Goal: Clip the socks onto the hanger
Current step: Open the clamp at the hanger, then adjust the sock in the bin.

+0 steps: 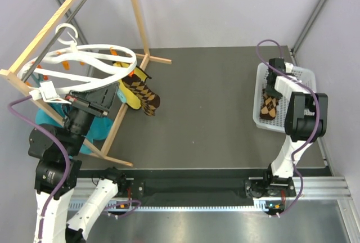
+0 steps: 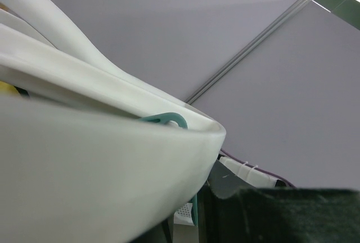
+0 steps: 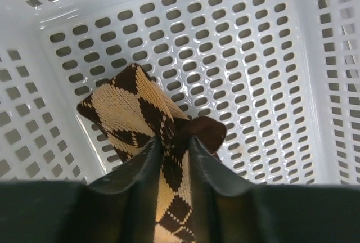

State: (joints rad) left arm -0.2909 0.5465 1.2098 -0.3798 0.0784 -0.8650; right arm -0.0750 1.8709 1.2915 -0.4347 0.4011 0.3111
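The white ring hanger [image 1: 84,52] hangs from the wooden rack at the left. One argyle sock [image 1: 145,94] hangs from its near right rim, next to a yellow cloth [image 1: 125,92]. My left gripper [image 1: 111,91] reaches up under the ring's near rim and looks shut on it. In the left wrist view the ring [image 2: 101,164] fills the left of the frame and hides one finger of the left gripper [image 2: 194,209]. My right gripper [image 1: 274,85] is inside the white basket [image 1: 260,94], closing on the second argyle sock [image 3: 126,105], which bunches between the right gripper's [image 3: 174,142] fingers.
The wooden frame rack [image 1: 121,116] stands at the left with a leg reaching onto the dark table. A teal cloth [image 1: 98,127] hangs below the hanger behind my left arm. A teal clip [image 2: 166,120] shows on the ring. The basket's perforated floor [image 3: 253,57] surrounds the sock.
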